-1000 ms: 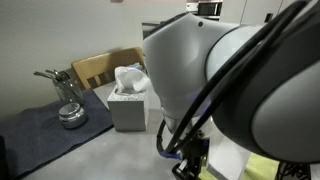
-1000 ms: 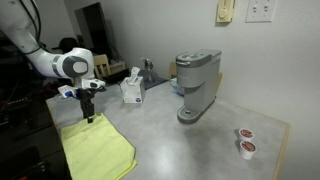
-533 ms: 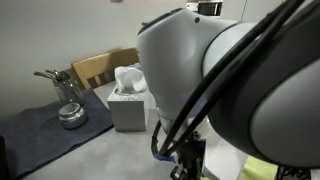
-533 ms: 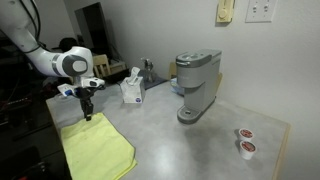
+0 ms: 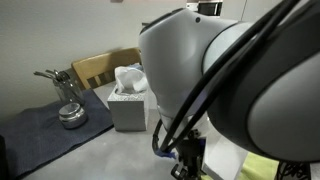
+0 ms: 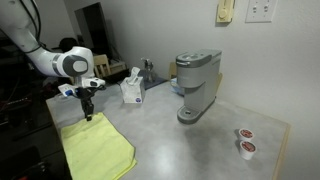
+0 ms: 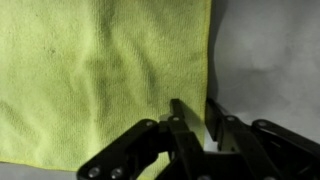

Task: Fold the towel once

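Note:
A yellow towel (image 6: 97,150) lies flat at the near corner of the grey table (image 6: 180,140); its weave fills most of the wrist view (image 7: 100,70). My gripper (image 6: 88,117) points straight down onto the towel's far edge. In the wrist view the gripper (image 7: 197,120) has its two dark fingers (image 7: 180,118) drawn close together, with the towel's right edge running between them. In an exterior view the big arm housing hides about half of the scene; the gripper (image 5: 190,165) and a sliver of the towel (image 5: 262,168) still show.
A tissue box (image 6: 131,90) stands behind the towel and shows again as a tissue box (image 5: 127,100). A coffee maker (image 6: 195,85) sits mid-table, and two pods (image 6: 245,142) lie near the far corner. A dark mat holds a metal piece (image 5: 70,113), with a wooden chair (image 5: 100,68) behind it.
The arm housing has shifted slightly to the left in an exterior view. The gripper stays at the same spot on the towel's edge, and the towel lies as before.

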